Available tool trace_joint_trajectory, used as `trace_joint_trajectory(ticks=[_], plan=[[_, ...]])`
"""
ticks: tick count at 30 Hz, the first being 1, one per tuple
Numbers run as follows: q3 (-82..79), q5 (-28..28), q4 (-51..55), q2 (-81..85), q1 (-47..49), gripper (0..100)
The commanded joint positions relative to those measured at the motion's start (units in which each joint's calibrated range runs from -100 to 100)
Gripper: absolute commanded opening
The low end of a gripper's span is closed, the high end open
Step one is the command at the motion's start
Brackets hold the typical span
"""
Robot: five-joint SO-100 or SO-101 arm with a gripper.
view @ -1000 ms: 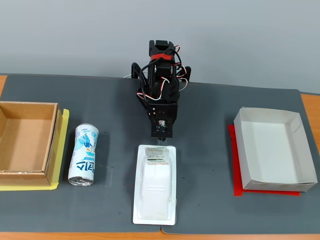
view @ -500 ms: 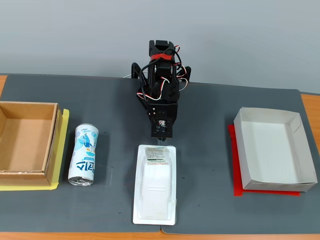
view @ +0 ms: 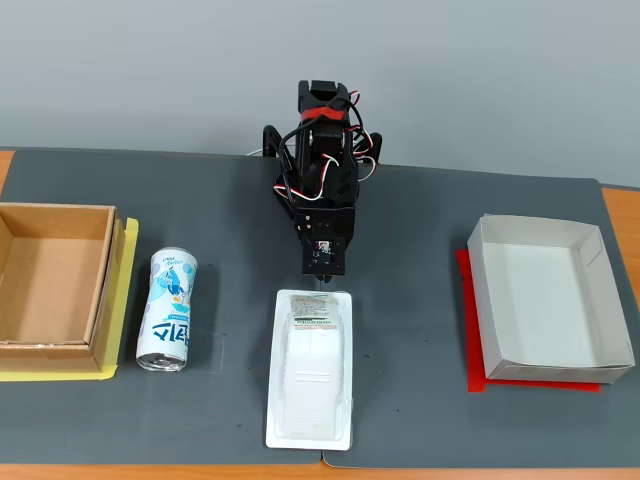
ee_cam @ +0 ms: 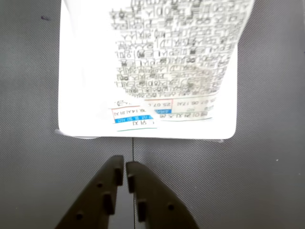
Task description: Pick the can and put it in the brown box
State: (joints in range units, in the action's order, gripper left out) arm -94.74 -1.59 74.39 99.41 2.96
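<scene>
Fixed view, nearest edge first: white plastic blister tray lies lengthwise at about 6 o'clock from the arm, printed label end pointing toward the robot, probably a distractor parked on the arm's centre line. At about 8 o'clock from the arm base the can lies on its side on the dark grey mat, long axis running near to far, silver ends at each tip, graphics facing up; it touches nothing and sits just beside the brown box. The brown box rests at 9 o'clock on a yellow sheet that shows along its right and near edges, likely a position marker. Box open-topped and empty, so the drop zone looks ready. Opposite, at 3 o'clock, a white rectangular box sits on a red sheet, also empty; judged not the target. Arm folded at 12 o'clock, head tipped down over the tray's label end. Wrist view: gripper enters from 6 o'clock, both dark fingers drawn nearly together with only a sliver of mat between, holding nothing; the tray's printed label fills 12 o'clock. Judgement: task not begun; the arm is aimed at the wrong item and must swing toward 8 o'clock and spread the fingers across the can's narrow width.
</scene>
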Motion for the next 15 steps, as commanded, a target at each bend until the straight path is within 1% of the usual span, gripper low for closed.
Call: trace_joint_trajectory(ticks=[1,15], plan=[[2.5,0.0,-0.5,0.3,-0.3,1],[2.5,0.0,-0.5,0.3,0.4,1]])
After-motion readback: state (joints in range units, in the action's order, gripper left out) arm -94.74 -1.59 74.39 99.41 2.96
